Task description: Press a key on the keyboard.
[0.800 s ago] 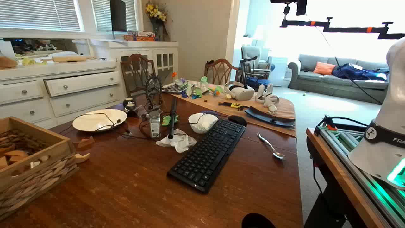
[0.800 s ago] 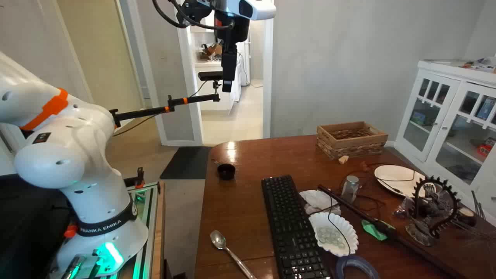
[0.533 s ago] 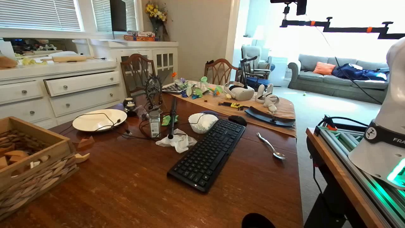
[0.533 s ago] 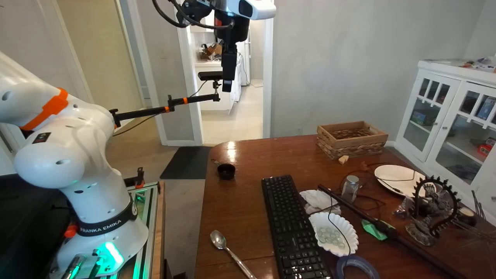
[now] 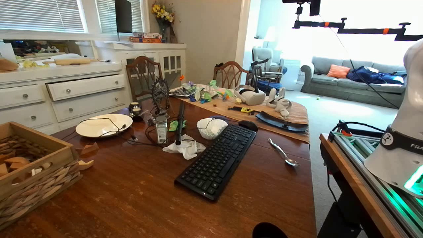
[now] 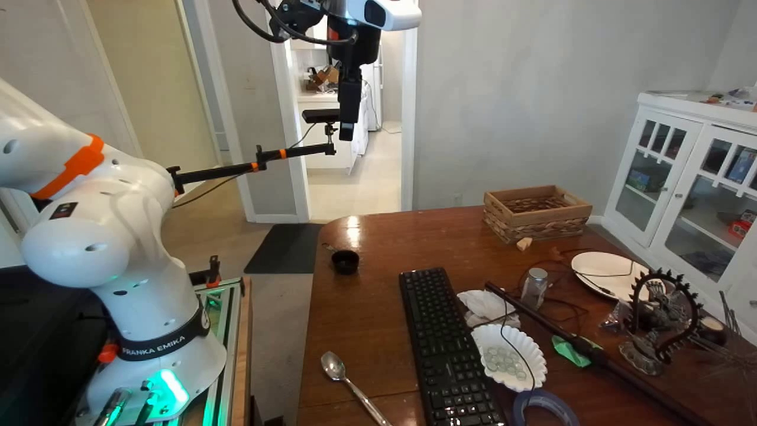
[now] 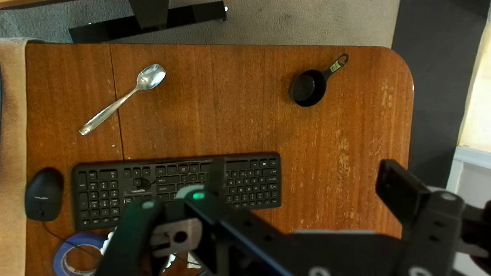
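The long black keyboard lies flat on the brown table. It also shows in an exterior view, with its near end cut off by the frame's bottom edge. In the wrist view the keyboard lies below the gripper, and the left finger and gripper body hide part of it. My gripper hangs high above table height, fingers pointing down. In the wrist view the gripper is open wide, with nothing between its fingers. It touches no key. The gripper is out of view in an exterior view, where only the arm's base shows.
A spoon, a black measuring cup and a mouse lie around the keyboard. A white scalloped bowl, a glass jar, a dark rod, a white plate and a wicker box also stand there.
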Robot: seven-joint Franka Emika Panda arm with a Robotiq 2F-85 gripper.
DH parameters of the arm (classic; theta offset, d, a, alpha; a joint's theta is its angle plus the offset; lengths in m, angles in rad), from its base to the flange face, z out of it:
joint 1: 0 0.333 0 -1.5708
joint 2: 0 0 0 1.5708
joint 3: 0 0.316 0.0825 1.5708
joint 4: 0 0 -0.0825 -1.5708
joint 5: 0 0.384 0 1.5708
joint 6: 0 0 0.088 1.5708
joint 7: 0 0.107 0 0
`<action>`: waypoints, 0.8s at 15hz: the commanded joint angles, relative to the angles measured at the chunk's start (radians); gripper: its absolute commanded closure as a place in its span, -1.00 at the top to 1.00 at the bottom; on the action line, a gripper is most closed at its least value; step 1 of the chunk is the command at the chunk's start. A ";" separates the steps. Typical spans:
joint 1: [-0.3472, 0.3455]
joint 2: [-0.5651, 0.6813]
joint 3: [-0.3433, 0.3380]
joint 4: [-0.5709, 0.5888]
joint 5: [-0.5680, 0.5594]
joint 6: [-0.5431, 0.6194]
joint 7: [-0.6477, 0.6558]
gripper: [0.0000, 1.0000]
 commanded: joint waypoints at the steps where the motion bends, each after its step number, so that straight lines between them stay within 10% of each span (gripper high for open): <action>1: -0.025 0.003 0.018 0.004 0.009 -0.006 -0.011 1.00; 12: -0.065 0.061 -0.005 0.028 -0.064 0.031 -0.055 1.00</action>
